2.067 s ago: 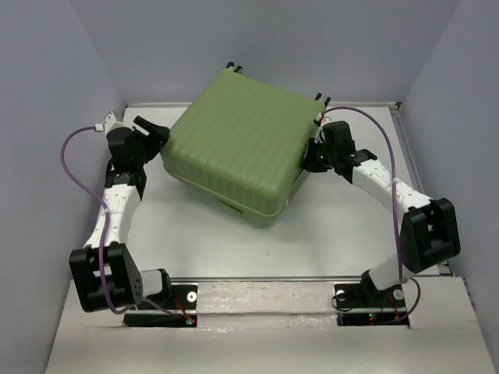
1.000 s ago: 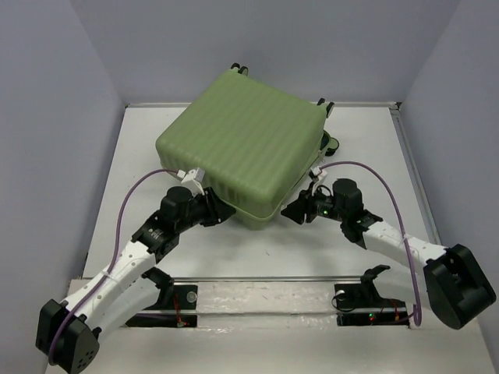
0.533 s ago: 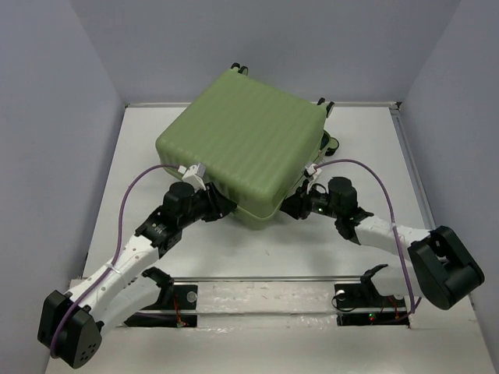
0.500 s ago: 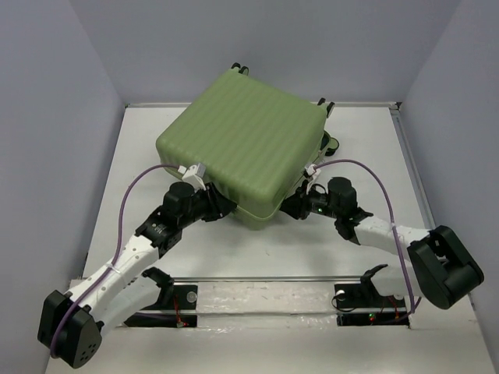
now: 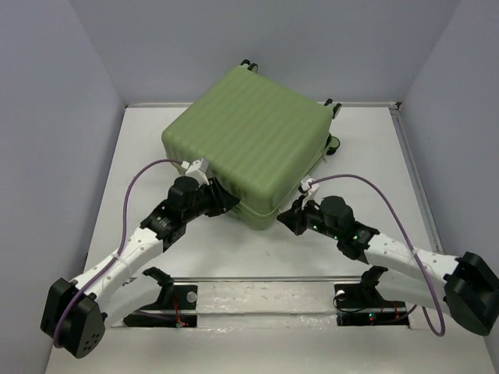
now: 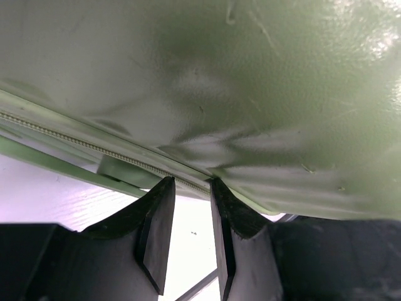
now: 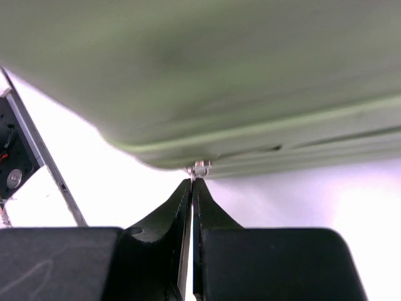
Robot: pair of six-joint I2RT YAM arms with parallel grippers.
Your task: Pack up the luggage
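Observation:
The luggage (image 5: 249, 132) is a light-green ribbed hard-shell suitcase, lying closed and turned at an angle on the table. My left gripper (image 5: 226, 204) is at its near left edge. In the left wrist view the gripper (image 6: 191, 182) is open a little and holds nothing, with its tips against the zipper seam (image 6: 94, 145) under the green shell (image 6: 250, 94). My right gripper (image 5: 287, 218) is at the suitcase's near corner. In the right wrist view it (image 7: 192, 180) is shut, with the small metal zipper pull (image 7: 200, 167) at its tips below the shell (image 7: 219, 75).
The white table (image 5: 366, 164) is boxed in by grey walls on three sides. A metal rail (image 5: 265, 284) runs along the near edge between the arm bases. Black wheels (image 5: 246, 63) stick out at the suitcase's far side.
Both arms came from the suitcase's sides round to its near edge. In the last half second the suitcase shifted slightly back and right, and my right gripper drew nearer to me at the corner.

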